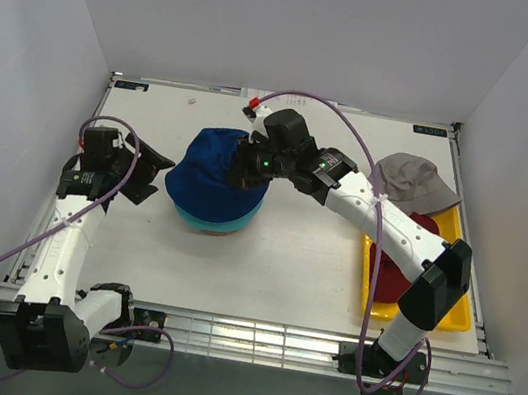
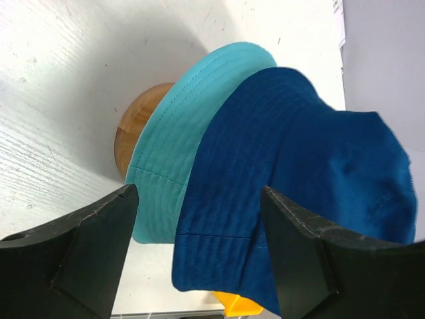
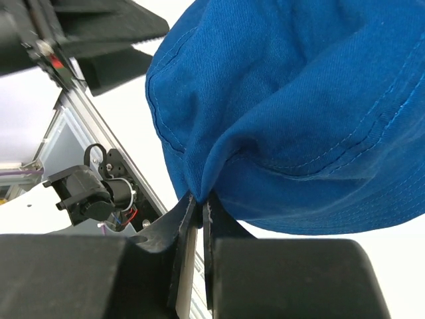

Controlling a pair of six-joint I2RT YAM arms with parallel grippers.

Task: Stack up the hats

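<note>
Navy hat [image 1: 216,171] sits crown-up over the teal hat [image 1: 211,221] at mid-table, both draped on the wooden stand [image 2: 136,126]; only a rim of teal shows beneath the navy brim from above. Right gripper [image 3: 199,211] is pinched tight on a fold of the navy brim on the hat's right side, with cloth bunching where the fingers meet. Left gripper [image 2: 198,199] has its jaws spread wide with nothing in them, just beside the stack on its left and facing it. Grey hat [image 1: 411,180] lies at the far end of the yellow tray [image 1: 457,316], and the dark red hat [image 1: 395,275] lies in the tray partly under the right arm. No white hat is in view.

Handling, as judged: thin cotton, light and limp. The brim creases under the pinch and the crown dents, so a hat will sag from whatever point holds it. Stitched brim edge looks like the best purchase. A single pinch is likely to drag one side down, and a second hold on the opposite brim would seat it more evenly. Little risk of damage, more of the cloth snagging or pulling the hat below askew.

Views: overhead gives the layout and the spare hats but hides the stand and the pinch itself. Left wrist alone shows the wood and how much teal hangs exposed below the navy. Right wrist alone shows the fingers shut on the fold.
</note>
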